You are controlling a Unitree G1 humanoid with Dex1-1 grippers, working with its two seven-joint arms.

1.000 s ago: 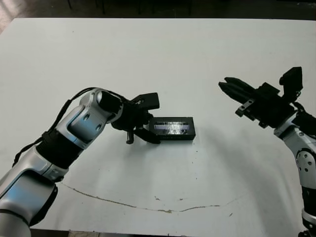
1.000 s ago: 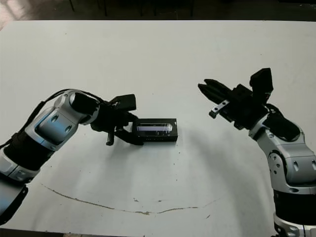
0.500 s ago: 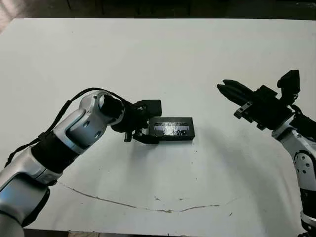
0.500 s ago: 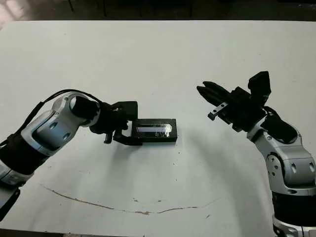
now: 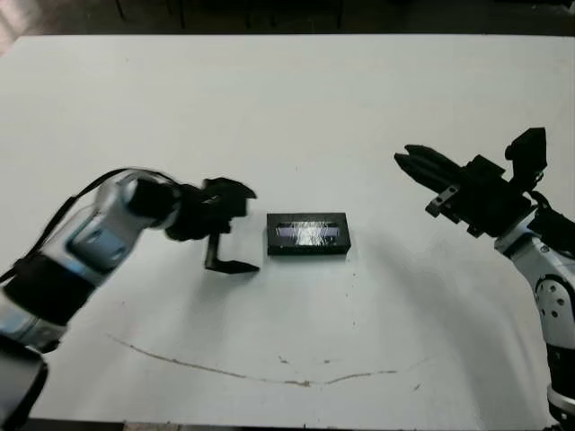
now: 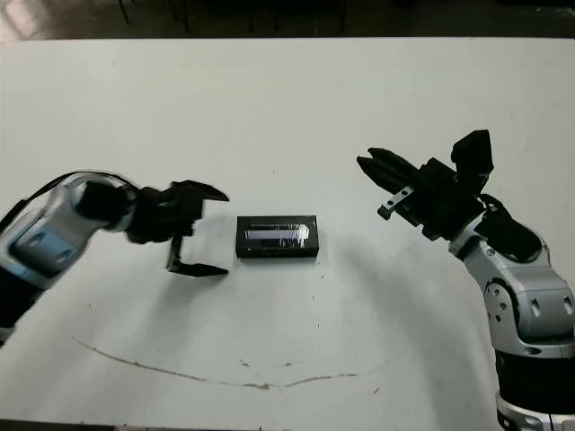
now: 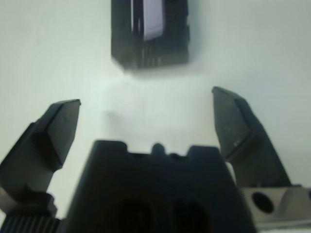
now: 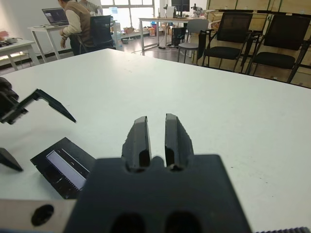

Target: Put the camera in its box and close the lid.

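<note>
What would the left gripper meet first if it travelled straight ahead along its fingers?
Probably the table top: it lies just under the down-slanting fingers of the open left gripper, short of the closed box.

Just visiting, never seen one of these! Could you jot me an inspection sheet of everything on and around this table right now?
Surface: white table, thin brown mark near the front edge.
Job's things: black box lies flat, lid on, pale strip up; camera not visible.
Clutter: nothing seen.
Grippers: left gripper open, beside the box, apart from it; right gripper shut, empty, raised.
Cables: black cable along left arm.
Surroundings: chairs, desks, a person at a laptop.
</note>
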